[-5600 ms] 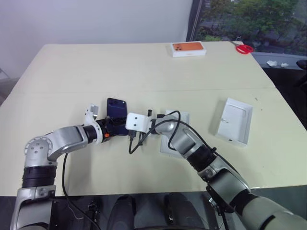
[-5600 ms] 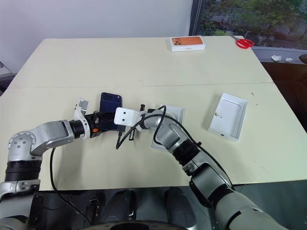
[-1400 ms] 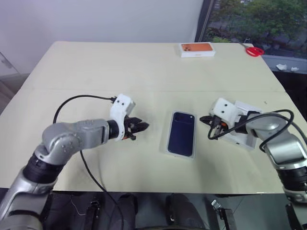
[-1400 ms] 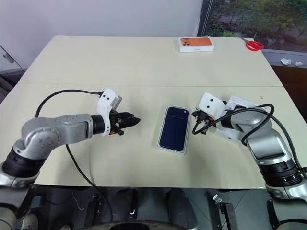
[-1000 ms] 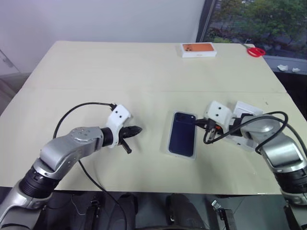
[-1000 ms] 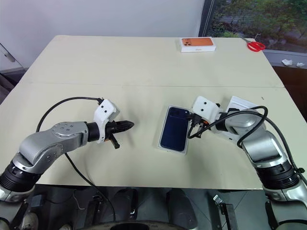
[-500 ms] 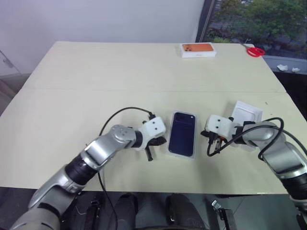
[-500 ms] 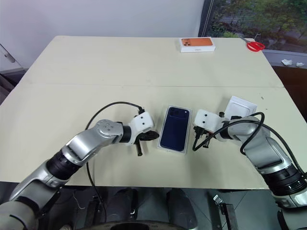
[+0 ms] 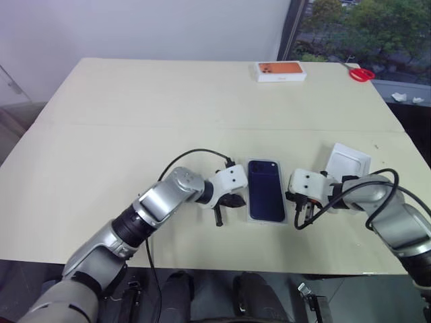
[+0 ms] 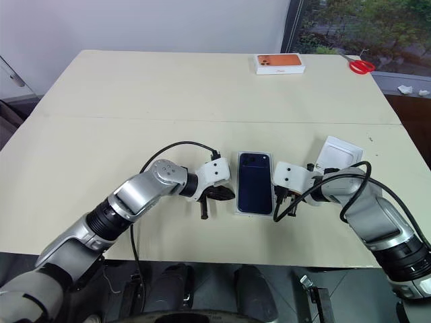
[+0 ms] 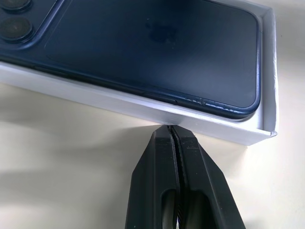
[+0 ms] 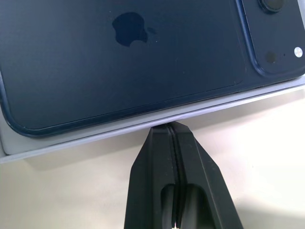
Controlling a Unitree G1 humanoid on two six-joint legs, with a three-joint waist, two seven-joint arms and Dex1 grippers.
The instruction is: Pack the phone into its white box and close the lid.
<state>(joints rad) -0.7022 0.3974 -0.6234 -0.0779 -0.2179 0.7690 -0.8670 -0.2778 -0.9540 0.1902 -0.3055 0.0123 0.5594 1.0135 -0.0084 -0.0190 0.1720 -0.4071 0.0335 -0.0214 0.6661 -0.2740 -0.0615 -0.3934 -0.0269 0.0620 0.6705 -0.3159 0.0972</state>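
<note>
Phone (image 9: 264, 189) is lying back-up inside the white box (image 11: 143, 107) near the table's (image 9: 135, 108) front edge. I am pressing my left gripper (image 11: 170, 130) and right gripper (image 12: 168, 126), both pinched shut and empty, against its opposite long walls.

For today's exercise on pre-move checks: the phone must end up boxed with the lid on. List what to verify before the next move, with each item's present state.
1. Phone lies in the box, back up: ok.
2. Phone seated flat below the box walls: cannot tell.
3. Left gripper jaws shut, tip at the box's side wall: ok.
4. Right gripper jaws shut, tip at the opposite wall: ok.
5. Box closed: not ok; no cover on it.
6. White tray-like piece beside the right arm is the lid: cannot tell.
</note>
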